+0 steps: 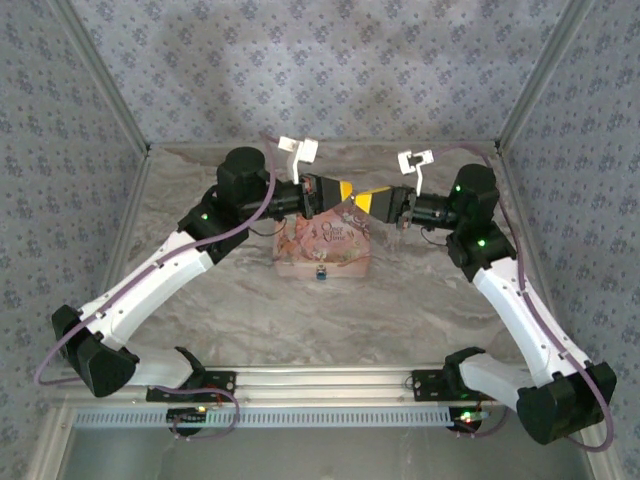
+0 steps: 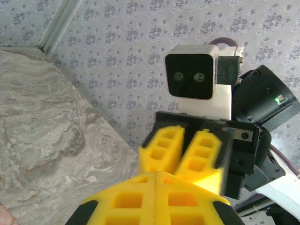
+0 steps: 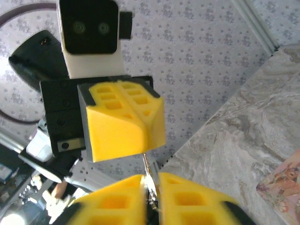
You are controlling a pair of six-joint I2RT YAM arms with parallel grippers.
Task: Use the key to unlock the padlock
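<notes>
Centre frame in the top view, above the pink box point(image 1: 330, 245), the left gripper point(image 1: 343, 192) meets the right gripper point(image 1: 365, 200) tip to tip. The left's fingers are clamped together on one end of the key point(image 3: 146, 166). The right's stand a sliver apart around the other end, and whether they grip it is unclear. The padlock point(image 1: 321, 271) sits untouched at the box's lower edge. By the look of it, inserting and turning the key remain.

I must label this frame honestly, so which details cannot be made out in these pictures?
Key: right wrist view; a thin sliver whose ends are hidden by the left gripper and the right gripper, so which one holds it is unclear.
Padlock: top external view; too small to show keyhole or shackle.
Pink box: right wrist view; cut off by the frame edge.
</notes>
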